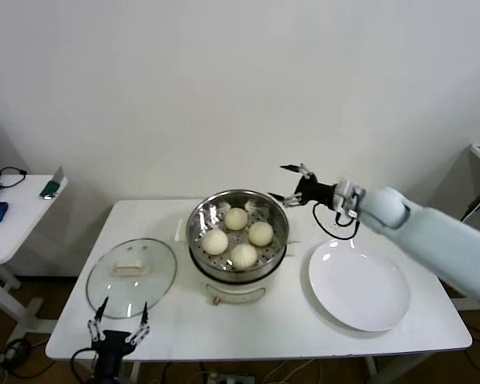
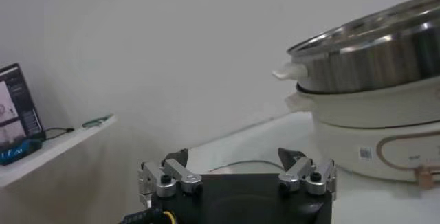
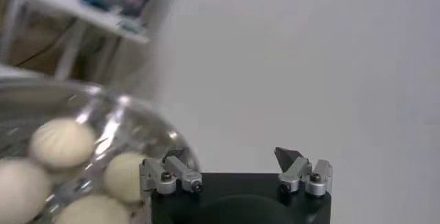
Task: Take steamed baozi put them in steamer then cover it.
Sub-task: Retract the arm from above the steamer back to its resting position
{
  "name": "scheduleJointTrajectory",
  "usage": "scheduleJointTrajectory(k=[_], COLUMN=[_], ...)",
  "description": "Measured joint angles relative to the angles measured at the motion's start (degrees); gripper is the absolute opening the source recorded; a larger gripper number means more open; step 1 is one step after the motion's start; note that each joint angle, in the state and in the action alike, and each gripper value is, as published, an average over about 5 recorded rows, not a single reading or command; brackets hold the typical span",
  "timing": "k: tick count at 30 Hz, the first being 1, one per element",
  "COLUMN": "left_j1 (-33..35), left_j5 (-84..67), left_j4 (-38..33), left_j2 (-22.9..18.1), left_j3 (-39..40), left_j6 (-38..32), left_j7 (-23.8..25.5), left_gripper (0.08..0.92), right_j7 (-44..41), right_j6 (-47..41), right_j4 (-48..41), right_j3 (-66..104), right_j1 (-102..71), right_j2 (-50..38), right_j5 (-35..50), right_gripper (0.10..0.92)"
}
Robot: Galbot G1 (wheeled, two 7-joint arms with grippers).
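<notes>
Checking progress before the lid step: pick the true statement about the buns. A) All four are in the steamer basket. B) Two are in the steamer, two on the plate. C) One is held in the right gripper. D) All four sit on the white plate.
A: four baozi lie inside the steamer, the plate is bare, and the right gripper is open, holding nothing.

steamer (image 2: pixel 371 60) cut off at frame edge, steamed baozi (image 3: pixel 62 143) blurred
</notes>
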Motion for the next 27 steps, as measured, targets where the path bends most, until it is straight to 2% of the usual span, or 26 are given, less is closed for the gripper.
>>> scheduleJointTrajectory(k=[8,17,27], left_j1=[-1.6,-4.6,-11.5], left_j5=[8.9,28.0,52.1], left_j4=[-0.7,-0.2,7.2], left_j2=[0.7,2.7,2.5], left_j3=[-0.8,0.1,1.2], left_j6=[2.1,5.9,9.3], left_j7=[-0.6,-0.7,-3.7], left_gripper=[0.823,0.823,0.823], right_j7=[6.3,10.2,11.3], right_j6=[1.9,0.8,-2.0], right_j4=[3.7,8.4,12.0], right_j3=[24.2,44.9,58.4], right_j1=[-21.9,-41.9,-55.7], right_j2=[3.3,9.8,15.5], right_j5=[-2.1,-3.6,-6.4], right_gripper=[0.823,0.823,0.823])
